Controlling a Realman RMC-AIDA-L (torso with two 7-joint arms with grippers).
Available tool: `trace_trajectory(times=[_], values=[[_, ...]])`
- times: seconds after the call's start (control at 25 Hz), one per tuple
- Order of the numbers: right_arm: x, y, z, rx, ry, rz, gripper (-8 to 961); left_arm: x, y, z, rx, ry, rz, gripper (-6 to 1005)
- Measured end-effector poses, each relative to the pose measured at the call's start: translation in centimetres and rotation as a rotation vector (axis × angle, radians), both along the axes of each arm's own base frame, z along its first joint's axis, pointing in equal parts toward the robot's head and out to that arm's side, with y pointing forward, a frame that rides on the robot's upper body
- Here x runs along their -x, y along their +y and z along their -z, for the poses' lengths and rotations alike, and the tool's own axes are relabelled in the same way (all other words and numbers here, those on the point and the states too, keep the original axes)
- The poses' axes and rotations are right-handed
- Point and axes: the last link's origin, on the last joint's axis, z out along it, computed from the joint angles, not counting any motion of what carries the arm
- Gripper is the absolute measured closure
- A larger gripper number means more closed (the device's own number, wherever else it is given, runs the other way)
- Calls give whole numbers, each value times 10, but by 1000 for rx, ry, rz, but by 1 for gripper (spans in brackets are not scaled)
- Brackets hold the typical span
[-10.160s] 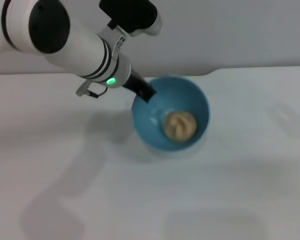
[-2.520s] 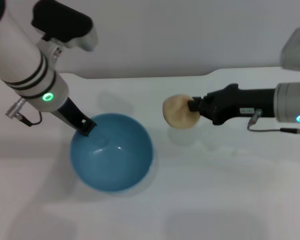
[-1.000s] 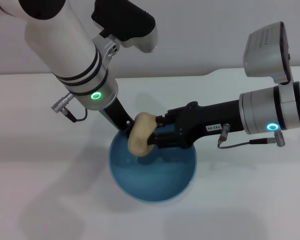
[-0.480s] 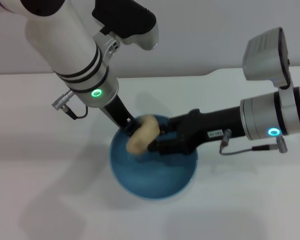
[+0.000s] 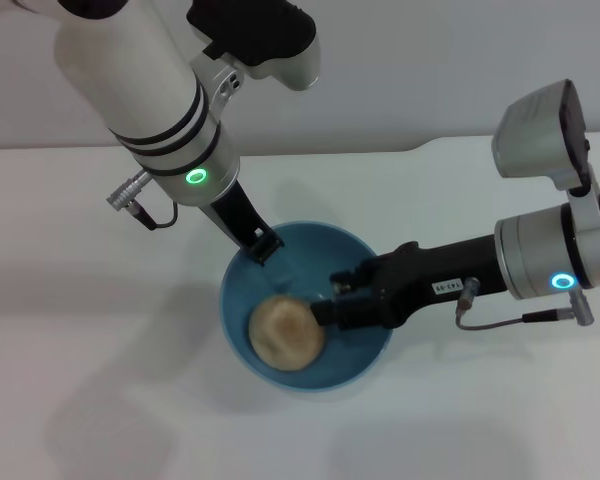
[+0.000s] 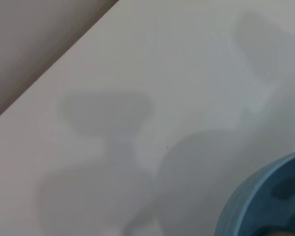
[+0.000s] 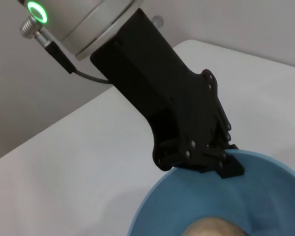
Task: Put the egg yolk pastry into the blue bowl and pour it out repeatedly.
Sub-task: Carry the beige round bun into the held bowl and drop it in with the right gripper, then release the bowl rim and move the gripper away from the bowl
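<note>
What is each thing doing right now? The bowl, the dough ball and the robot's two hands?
Blue bowl: upright above the table, held at its far rim.
Pastry: resting inside the bowl.
Left gripper: jaws clamped on the bowl's rim.
Right gripper: reaching over the bowl, right next to the pastry; it is not gripping the pastry.
Table: white, bowl held above it.

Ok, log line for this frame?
left gripper: clamped on blue bowl rim | right gripper: inside bowl beside egg yolk pastry | pastry: resting in bowl
</note>
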Motion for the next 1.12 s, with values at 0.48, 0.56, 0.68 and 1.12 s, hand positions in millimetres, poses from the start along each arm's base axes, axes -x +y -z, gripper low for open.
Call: trace_trajectory(times=[0.48, 0.56, 0.68, 1.12], values=[[-1, 4, -56, -102, 189, 43, 449, 13, -3, 6, 25, 33, -37, 986], [-11, 4, -75, -163, 260, 86, 449, 14, -4, 7, 29, 39, -37, 986], [-32, 2, -106, -321, 413, 131, 449, 16, -9, 12, 47, 60, -25, 987], [-104, -34, -133, -947, 611, -3, 450, 14, -19, 32, 112, 28, 5, 987]])
